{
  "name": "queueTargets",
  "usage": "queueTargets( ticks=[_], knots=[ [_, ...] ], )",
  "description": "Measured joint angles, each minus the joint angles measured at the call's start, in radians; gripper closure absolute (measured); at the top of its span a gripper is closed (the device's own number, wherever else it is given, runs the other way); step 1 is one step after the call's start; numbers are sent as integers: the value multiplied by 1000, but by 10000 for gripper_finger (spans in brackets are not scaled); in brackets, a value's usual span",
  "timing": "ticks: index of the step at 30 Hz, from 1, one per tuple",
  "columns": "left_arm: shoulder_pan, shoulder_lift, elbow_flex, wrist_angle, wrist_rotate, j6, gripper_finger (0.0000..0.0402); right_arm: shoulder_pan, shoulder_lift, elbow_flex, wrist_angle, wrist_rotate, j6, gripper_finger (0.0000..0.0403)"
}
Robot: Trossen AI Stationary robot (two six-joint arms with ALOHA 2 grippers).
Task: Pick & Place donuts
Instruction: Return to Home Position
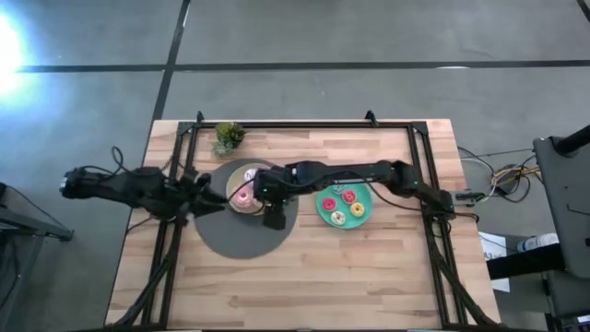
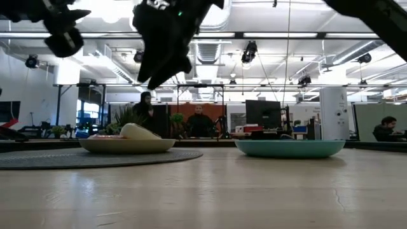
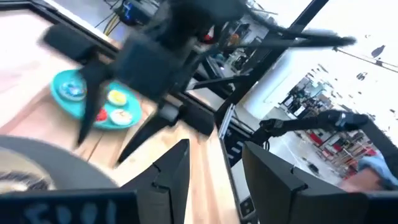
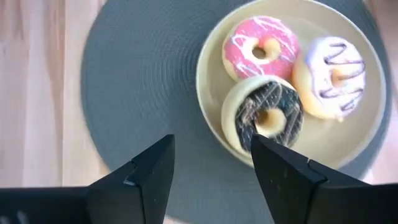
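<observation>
Right wrist view is where the deciding relation is best read: the right gripper [image 4: 211, 149] is held over the edge of the beige plate [image 4: 208, 81], its two fingers spread wide and nothing pinched between them. All three large rings are laid, the chocolate one tilted, on that plate, which is set on the grey mat [image 4: 137, 93]. The dark chocolate donut [image 4: 264, 115] is placed nearest, just ahead of the fingertips and a little toward one finger; the pink donut [image 4: 261, 46] is touched by it on the far side, and the lilac donut [image 4: 336, 74] is set beside both. From the low view the right gripper is judged to hang well clear above the plate, so no ring is touched. On the teal plate [image 1: 324, 212] five mini donuts [image 1: 350, 195] are seen, and the right arm is stretched across the table [image 1: 304, 286] just beside that plate. The left gripper [image 1: 207, 195] is moving by the mat's left edge, also spread and empty. With every ring apparently placed, only a withdrawal is judged to be left: a lift straight up and away from the chocolate ring would be called for before the right arm is swung back past the teal plate.
</observation>
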Motion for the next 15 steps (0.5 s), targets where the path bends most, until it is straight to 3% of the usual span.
queueTargets(
  ticks=[4,8,12,15],
  knots=[
    [0,-143,-10,-131,-13,-22,280,4,-104,-146,13,15,50,200],
    [0,-257,-39,-151,-63,0,280,28,-255,-396,81,50,169,199],
    [0,-271,-55,-148,-119,3,280,67,-437,-620,197,104,291,199],
    [0,-256,-55,-142,-126,-21,280,93,-566,-733,202,217,334,199]
  ],
)
